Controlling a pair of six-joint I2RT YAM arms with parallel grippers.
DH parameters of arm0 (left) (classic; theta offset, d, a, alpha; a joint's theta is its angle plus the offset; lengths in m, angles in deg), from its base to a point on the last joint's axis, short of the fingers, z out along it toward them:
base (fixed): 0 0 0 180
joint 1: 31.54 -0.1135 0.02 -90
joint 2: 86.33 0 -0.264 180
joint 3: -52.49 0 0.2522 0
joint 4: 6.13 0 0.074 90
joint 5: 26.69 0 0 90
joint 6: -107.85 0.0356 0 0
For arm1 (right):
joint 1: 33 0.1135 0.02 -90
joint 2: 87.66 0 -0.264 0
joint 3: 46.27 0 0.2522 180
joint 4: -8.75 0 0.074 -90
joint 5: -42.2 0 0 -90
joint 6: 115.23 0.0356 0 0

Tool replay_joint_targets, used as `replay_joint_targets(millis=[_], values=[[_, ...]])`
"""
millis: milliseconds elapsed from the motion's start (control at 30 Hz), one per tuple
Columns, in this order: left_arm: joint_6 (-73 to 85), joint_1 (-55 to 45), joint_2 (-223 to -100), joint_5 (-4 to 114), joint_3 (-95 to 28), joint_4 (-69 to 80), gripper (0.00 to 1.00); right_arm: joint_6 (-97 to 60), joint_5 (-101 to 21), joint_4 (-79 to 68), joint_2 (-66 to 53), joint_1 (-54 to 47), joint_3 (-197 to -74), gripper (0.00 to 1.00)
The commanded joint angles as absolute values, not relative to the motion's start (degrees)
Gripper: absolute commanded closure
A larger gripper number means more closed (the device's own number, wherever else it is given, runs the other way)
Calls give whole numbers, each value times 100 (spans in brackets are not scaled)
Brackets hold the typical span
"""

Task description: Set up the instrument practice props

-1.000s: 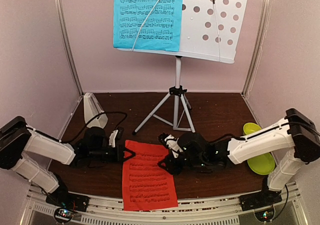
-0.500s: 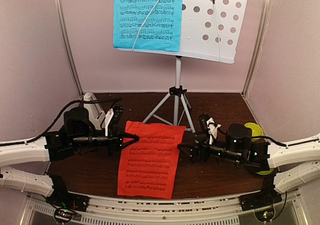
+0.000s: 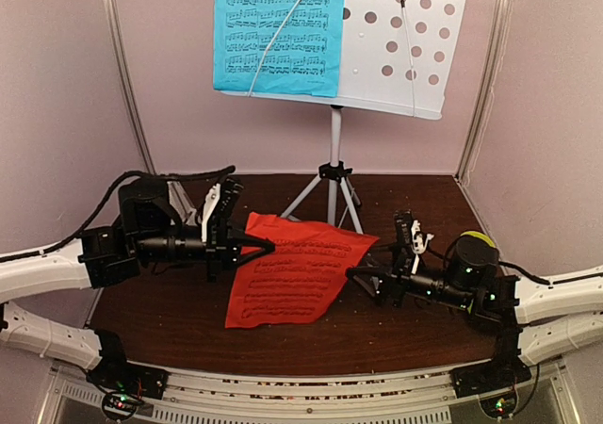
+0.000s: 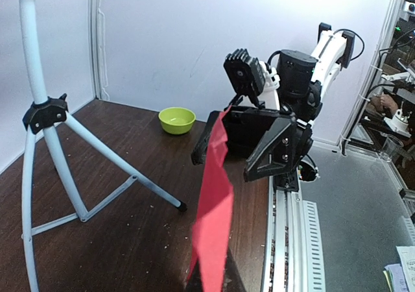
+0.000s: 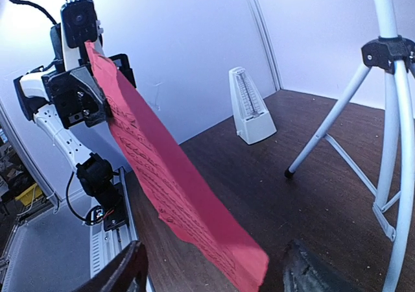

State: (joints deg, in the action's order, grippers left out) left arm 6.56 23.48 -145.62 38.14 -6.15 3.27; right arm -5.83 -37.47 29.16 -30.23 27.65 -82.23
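Up top, the left gripper (image 3: 262, 247) is pinched tight on the left edge of the red-orange printed music sheet (image 3: 292, 273), holding it tilted above the dark wooden table (image 3: 188, 301). The right gripper (image 3: 360, 275) sits at its right edge. The right wrist view shows more: the fingers (image 5: 123, 272) are spread wide with the sheet's corner between them. It also shows the small white pyramid metronome (image 5: 249, 107) upright by the wall, hidden from above.

You've got a red-orange sheet (image 3: 297, 269) w/ black printed staves, blue sheet (image 3: 276, 28) w/ the same black notation, white stand desk (image 3: 405, 57) w/ round perforations, white tripod legs (image 3: 332, 198) w/ black joint, white metronome (image 5: 249, 107), yellow-green bowl (image 4: 177, 119), dark brown wood table (image 3: 188, 320).
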Motion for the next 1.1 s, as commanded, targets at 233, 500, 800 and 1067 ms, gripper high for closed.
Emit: replay_joint_targets(millis=[233,500,800,1067], values=[[863,2469,-14908,3336,-1087,-76,100,-835,-3715,2721,-3343,2871,-8689,71],[777,2471,-14964,3679,-1358,-7,93,-1389,-4064,1509,-3908,2882,-9162,100],[689,2519,-15217,3742,-1589,-193,66,-1978,-4295,378,-4619,2868,-9869,100],[831,2716,-15650,3749,-2280,-144,80,-2363,-4240,-374,-4834,2861,-10449,100]])
